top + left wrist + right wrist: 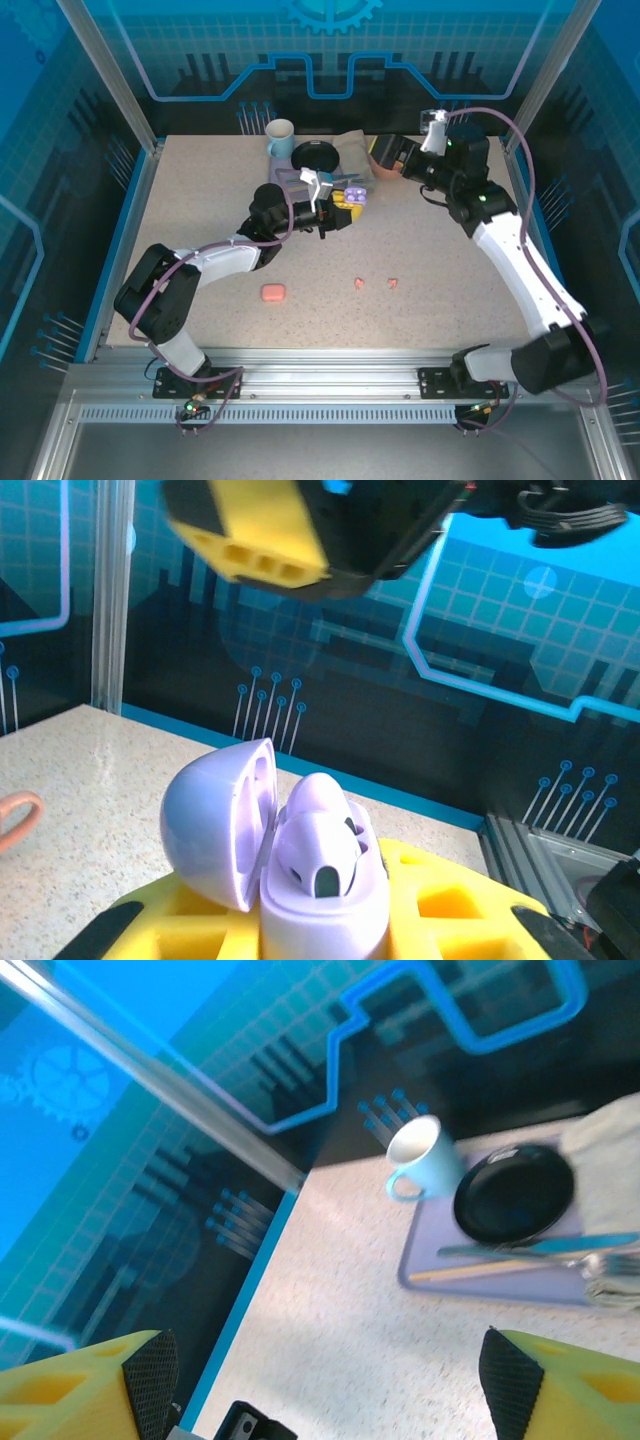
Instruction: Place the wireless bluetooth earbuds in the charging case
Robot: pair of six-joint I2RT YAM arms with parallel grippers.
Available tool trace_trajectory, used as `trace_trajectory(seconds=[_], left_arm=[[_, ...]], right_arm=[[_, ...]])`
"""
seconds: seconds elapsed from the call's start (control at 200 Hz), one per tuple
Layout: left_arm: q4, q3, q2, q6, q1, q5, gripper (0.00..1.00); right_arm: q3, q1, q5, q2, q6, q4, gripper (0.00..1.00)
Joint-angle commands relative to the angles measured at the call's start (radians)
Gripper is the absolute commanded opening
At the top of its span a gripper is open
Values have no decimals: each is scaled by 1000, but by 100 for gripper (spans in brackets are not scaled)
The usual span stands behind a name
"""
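So far, my left claw (348,203) is clamped on the open lilac case (320,880), with lilac earbuds (325,830) seated inside it. My right claw (330,1380) gapes wide and empty, just beyond that case. Left to do, I judge: the pink case (273,292) and two pink earbuds (359,283), lying nearer me than the lilac case.

The speckled table (200,240) carries a lilac tray (480,1285) toward its twelve o'clock. A black dish (515,1192) sits on the tray, with a grey cloth (352,150) at the dish's three o'clock. A pale blue mug (425,1157) stands upright at the dish's ten o'clock. A blue utensil (540,1248) and a wooden stick (480,1270) lie along the tray's near edge.
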Motion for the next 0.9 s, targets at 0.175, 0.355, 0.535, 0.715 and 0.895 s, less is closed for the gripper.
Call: trace_trajectory(seconds=[0.175, 0.355, 0.535, 0.715, 0.895], left_arm=[[-16, -6, -18, 23, -7, 48, 0], [-16, 0, 0, 23, -7, 39, 0], [-5, 4, 19, 27, -6, 17, 0], [-3, 21, 50, 27, -5, 7, 0], [18, 26, 84, 7, -6, -3, 0]], right_arm=[[19, 36, -255, 133, -5, -70, 78], [11, 83, -269, 136, 3, -63, 75], [-25, 108, -306, 100, 27, -58, 69], [-72, 115, -293, -8, 53, -55, 66], [-99, 114, -254, -112, 39, -107, 66]])
